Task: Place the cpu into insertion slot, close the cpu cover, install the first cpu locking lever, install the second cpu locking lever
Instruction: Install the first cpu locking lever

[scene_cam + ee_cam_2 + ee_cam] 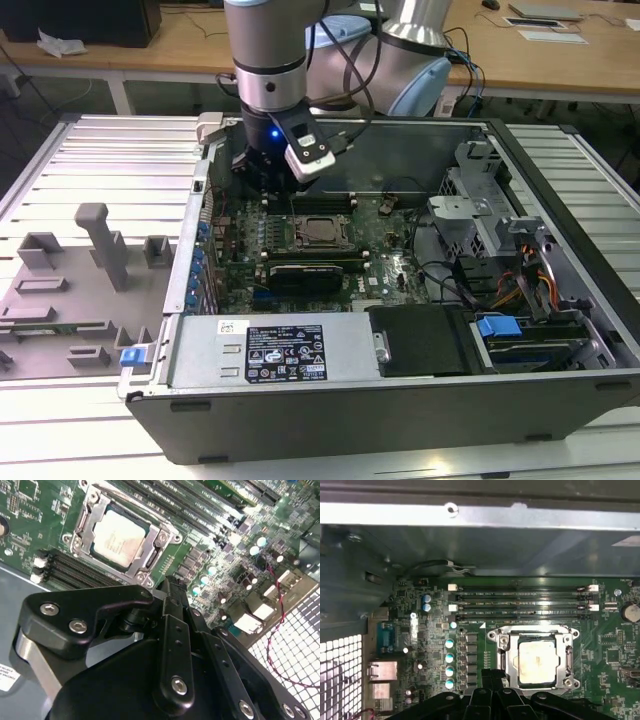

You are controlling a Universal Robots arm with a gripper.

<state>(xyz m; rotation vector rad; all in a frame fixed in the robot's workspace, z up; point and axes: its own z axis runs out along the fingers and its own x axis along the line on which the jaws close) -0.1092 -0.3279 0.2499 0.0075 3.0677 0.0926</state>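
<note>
One cpu (119, 538) seated, cpu cover (86, 522) down — pincer (169, 583) near edge

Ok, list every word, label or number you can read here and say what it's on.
Nothing is legible.
black label on the power supply: print too small.
small white sticker beside it: too small.
cpu top: faint marks, blurred.
memory slots in the first wrist view: white print, too small.
case sticker in the second wrist view: blurred and cut off.
</note>
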